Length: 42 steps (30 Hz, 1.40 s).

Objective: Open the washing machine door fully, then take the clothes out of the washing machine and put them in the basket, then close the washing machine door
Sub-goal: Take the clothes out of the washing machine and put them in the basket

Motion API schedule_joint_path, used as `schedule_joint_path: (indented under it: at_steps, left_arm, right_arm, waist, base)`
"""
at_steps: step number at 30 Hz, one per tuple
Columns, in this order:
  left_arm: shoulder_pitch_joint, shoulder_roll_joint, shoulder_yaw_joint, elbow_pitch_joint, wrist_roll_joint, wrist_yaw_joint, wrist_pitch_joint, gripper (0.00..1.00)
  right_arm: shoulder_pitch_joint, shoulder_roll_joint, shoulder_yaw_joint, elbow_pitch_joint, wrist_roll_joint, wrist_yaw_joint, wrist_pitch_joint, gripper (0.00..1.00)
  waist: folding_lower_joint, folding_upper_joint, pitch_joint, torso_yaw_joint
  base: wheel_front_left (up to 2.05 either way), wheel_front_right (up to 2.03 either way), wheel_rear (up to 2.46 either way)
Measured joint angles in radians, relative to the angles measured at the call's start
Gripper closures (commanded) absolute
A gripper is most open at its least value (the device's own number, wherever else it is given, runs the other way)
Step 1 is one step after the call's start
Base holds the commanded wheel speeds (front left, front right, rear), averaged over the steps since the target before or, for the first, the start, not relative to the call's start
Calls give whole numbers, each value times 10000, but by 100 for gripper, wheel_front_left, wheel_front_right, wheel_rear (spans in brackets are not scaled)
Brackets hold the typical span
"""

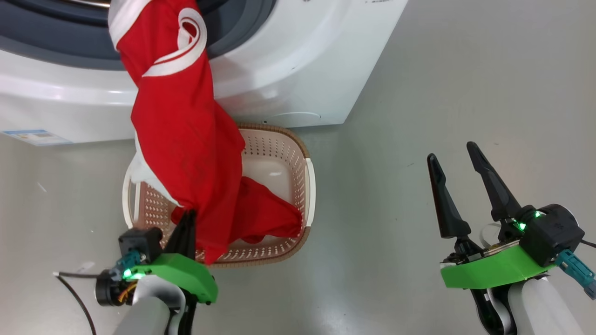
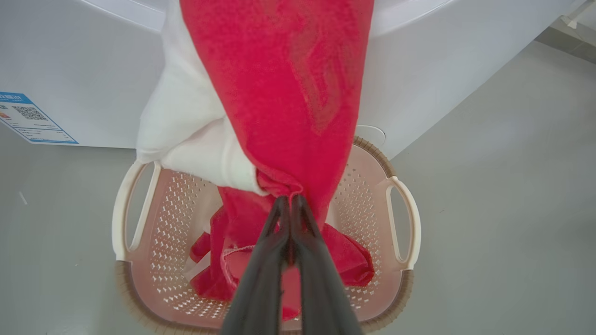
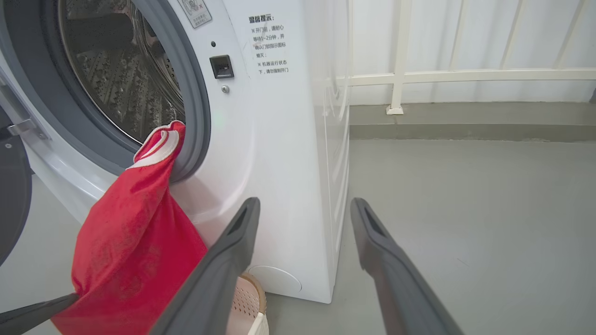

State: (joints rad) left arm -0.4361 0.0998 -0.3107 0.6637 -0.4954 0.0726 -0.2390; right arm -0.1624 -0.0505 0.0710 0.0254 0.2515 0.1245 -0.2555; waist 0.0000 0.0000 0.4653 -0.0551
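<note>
Two tools: the left tool (image 2: 289,201) is clamped on the clothes (image 1: 181,139), draped from the washing machine (image 1: 288,70) into the basket (image 1: 311,186); the right tool (image 1: 450,153) is spread apart

right gripper (image 1: 451,151): two long black fingers (image 1: 445,200), wide at the base, tapered to blunt tips
left gripper (image 1: 188,217): same dark fingers, looked matte grey-black in the wrist view
mounts: bright green plastic wedge (image 1: 493,271) under right gripper, matching green wedge (image 1: 182,274) on left
wrist modules: black boxy housing (image 1: 554,235) per arm, green LEDs (image 1: 520,226) were lit
connectors: teal plug (image 1: 577,270) on right, smaller teal plug (image 1: 128,260) on left
cables: thin black cable (image 1: 77,295) off left wrist, orange-yellow wires (image 1: 126,293) showed
forearms: pale grey-white shells (image 1: 540,302)
</note>
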Motion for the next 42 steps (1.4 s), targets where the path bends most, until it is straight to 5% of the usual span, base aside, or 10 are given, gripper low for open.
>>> schedule_joint_path:
  at_steps: [21, 42]
  left_arm:
    - [-2366, -518, 428, 4301, 29, -740, -105, 100]
    - [-3035, -610, 763, 5392, 211, -999, -148, 100]
  right_arm:
    - [-318, 0, 52, -98, -155, 0, 0, 0]
    - [-542, 0, 75, -117, -155, 0, 0, 0]
  waist:
    - [0, 0, 1088, -145]
    - [0, 0, 1759, -335]
  base:
    - [0, 0, 0]
    - [0, 0, 0]
